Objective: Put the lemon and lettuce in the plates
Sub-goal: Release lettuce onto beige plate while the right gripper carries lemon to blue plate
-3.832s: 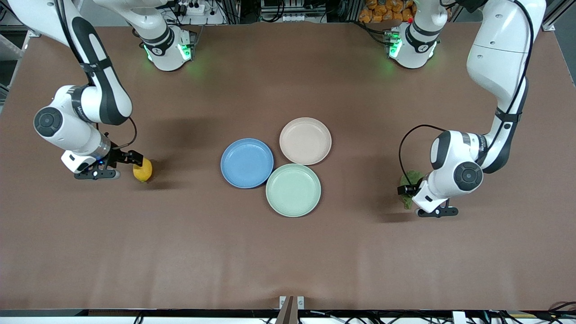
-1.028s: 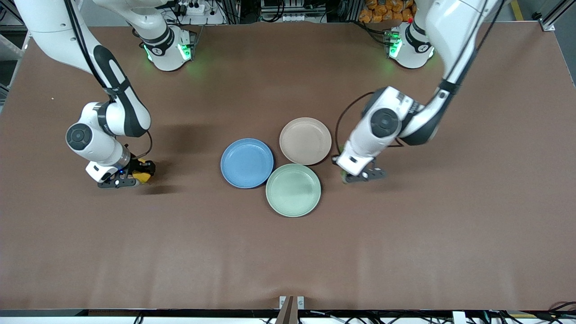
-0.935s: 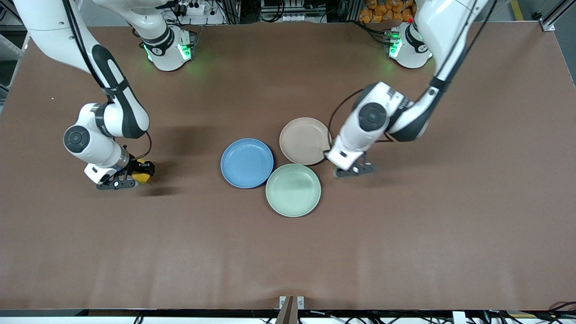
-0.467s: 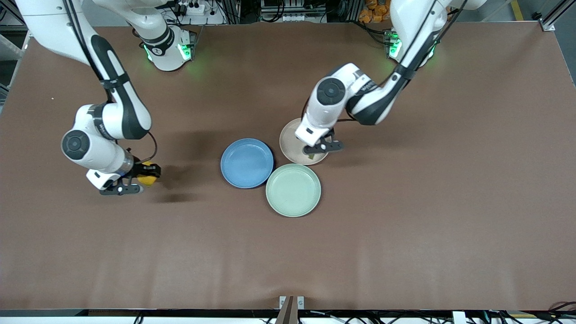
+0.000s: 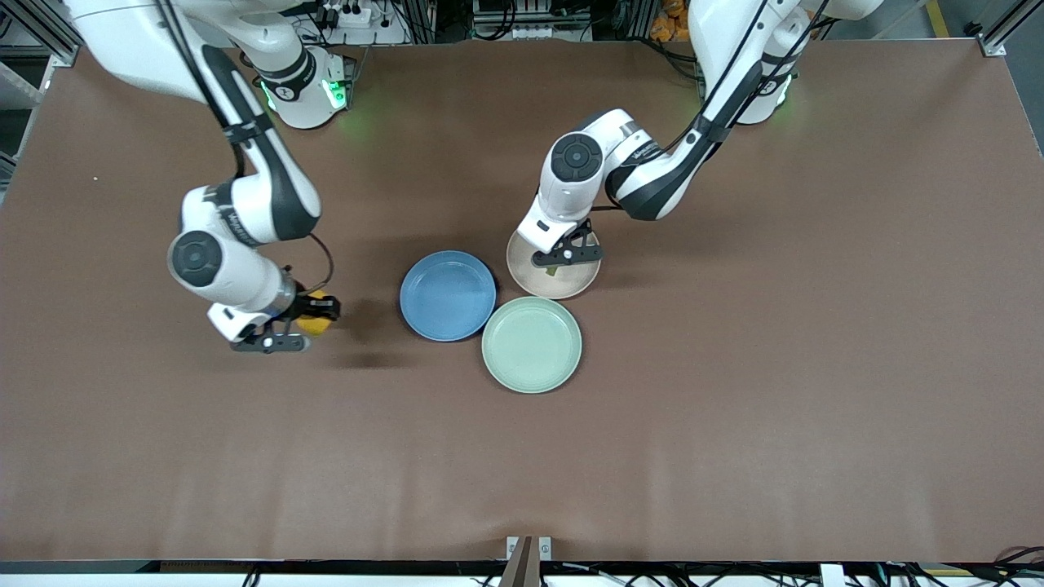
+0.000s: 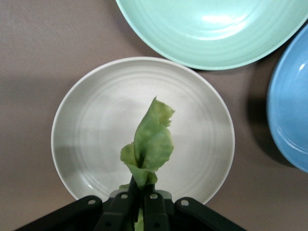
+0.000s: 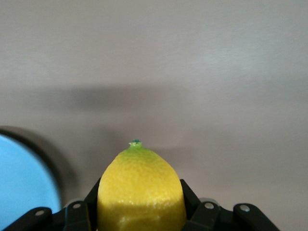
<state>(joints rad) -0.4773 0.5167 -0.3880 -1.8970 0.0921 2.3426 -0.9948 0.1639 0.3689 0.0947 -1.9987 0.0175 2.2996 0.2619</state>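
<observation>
My right gripper [image 5: 316, 312] is shut on the yellow lemon [image 5: 311, 324] and holds it over the bare table beside the blue plate [image 5: 447, 295], toward the right arm's end. In the right wrist view the lemon [image 7: 140, 185] fills the gripper [image 7: 139, 195], and the blue plate's edge [image 7: 21, 183] shows. My left gripper [image 5: 563, 257] is shut on the lettuce [image 5: 553, 270] over the beige-pink plate [image 5: 575, 281]. In the left wrist view the green leaf [image 6: 153, 139] hangs from the gripper [image 6: 140, 196] above that plate [image 6: 91, 120].
A pale mint-green plate [image 5: 532, 344] lies nearer the front camera, touching the blue and beige plates; it also shows in the left wrist view [image 6: 216, 29], as does the blue plate [image 6: 293, 120]. Brown table all around.
My left gripper has carried the lettuce from the left arm's end of the table to over the beige plate. My right gripper has taken the lemon and moved it toward the blue plate.
</observation>
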